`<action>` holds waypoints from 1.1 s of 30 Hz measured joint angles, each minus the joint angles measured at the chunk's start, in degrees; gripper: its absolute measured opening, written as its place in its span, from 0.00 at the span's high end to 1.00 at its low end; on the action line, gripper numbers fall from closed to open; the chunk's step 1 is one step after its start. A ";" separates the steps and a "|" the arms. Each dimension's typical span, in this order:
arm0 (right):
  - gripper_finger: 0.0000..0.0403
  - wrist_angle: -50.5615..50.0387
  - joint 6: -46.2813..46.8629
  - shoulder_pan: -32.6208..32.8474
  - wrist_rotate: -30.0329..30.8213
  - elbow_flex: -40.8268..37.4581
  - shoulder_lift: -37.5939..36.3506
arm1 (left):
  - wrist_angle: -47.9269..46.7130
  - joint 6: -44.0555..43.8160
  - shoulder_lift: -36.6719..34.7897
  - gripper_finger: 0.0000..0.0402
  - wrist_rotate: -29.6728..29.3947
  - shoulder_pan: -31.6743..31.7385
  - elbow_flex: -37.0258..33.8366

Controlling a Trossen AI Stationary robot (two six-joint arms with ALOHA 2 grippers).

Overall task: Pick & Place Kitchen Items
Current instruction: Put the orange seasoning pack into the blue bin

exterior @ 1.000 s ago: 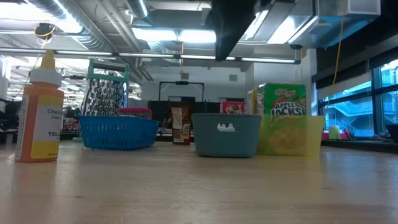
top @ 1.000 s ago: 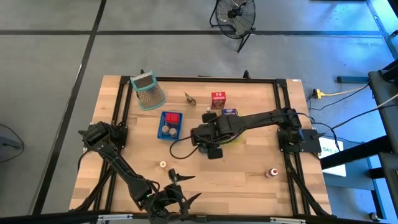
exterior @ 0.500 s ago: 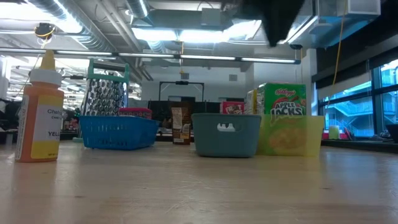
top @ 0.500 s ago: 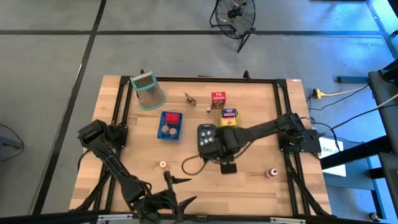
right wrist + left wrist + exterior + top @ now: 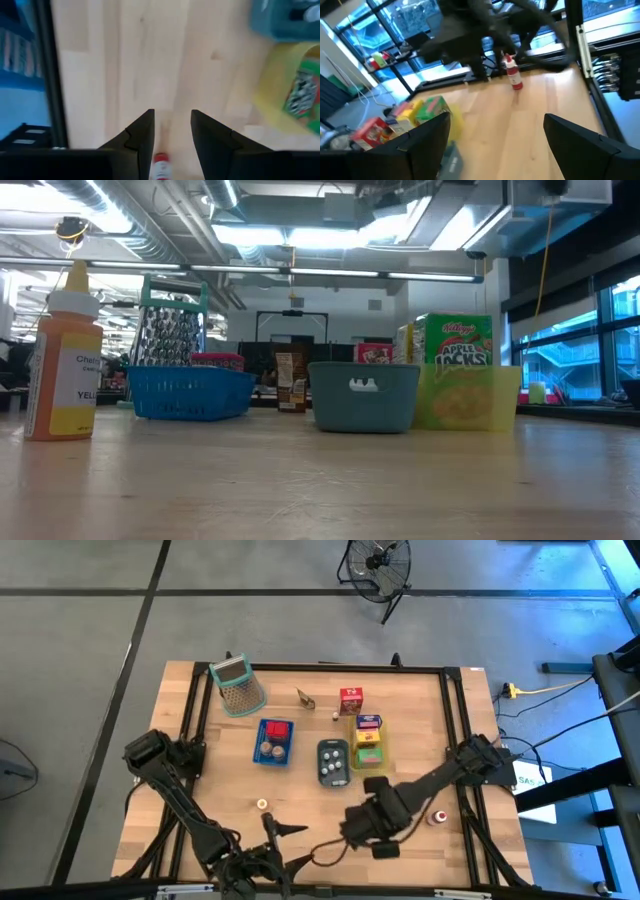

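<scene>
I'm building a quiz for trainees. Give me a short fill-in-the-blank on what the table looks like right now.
1. The grater stands beside the ____ tray.
2. The green carton lies in the ____ tray.
3. The right gripper has its fingers apart and holds ____.
4. The small bottle has a ____ cap.

Missing words: blue; yellow; nothing; red

Bare surface is left open at the frame's lower left. The centre is blocked by the grey-blue tray and yellow tray.

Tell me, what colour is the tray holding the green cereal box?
Yellow: the tray shows best in the low view.
</scene>
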 joint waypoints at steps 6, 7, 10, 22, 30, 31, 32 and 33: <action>0.68 -0.02 10.95 6.47 0.90 0.00 -0.16 | -4.51 3.44 -4.24 0.21 -0.04 0.56 0.02; 0.68 -0.01 12.99 7.61 1.91 -0.01 -0.16 | -5.59 3.43 -5.02 0.21 -0.07 0.58 0.02; 0.68 -0.01 20.27 11.28 8.06 -0.02 -0.16 | -9.02 3.41 -6.87 0.21 -0.78 0.57 0.02; 0.68 -0.01 38.08 24.76 50.93 -0.02 -0.16 | -16.27 14.76 -8.38 0.21 -19.73 1.56 0.00; 0.68 0.02 45.81 28.22 54.59 -0.02 0.65 | -16.60 29.28 -8.38 0.21 -20.12 5.74 0.00; 0.68 0.04 46.45 28.51 54.65 -0.02 1.05 | -16.62 29.36 -8.38 0.21 -20.06 6.39 0.00; 0.68 0.04 47.09 28.75 54.62 -0.05 1.44 | -16.62 29.35 -8.38 0.21 -20.06 7.06 0.00; 0.68 0.04 47.73 28.97 54.56 -0.07 1.81 | -16.64 29.38 -8.38 0.21 -20.04 7.72 0.00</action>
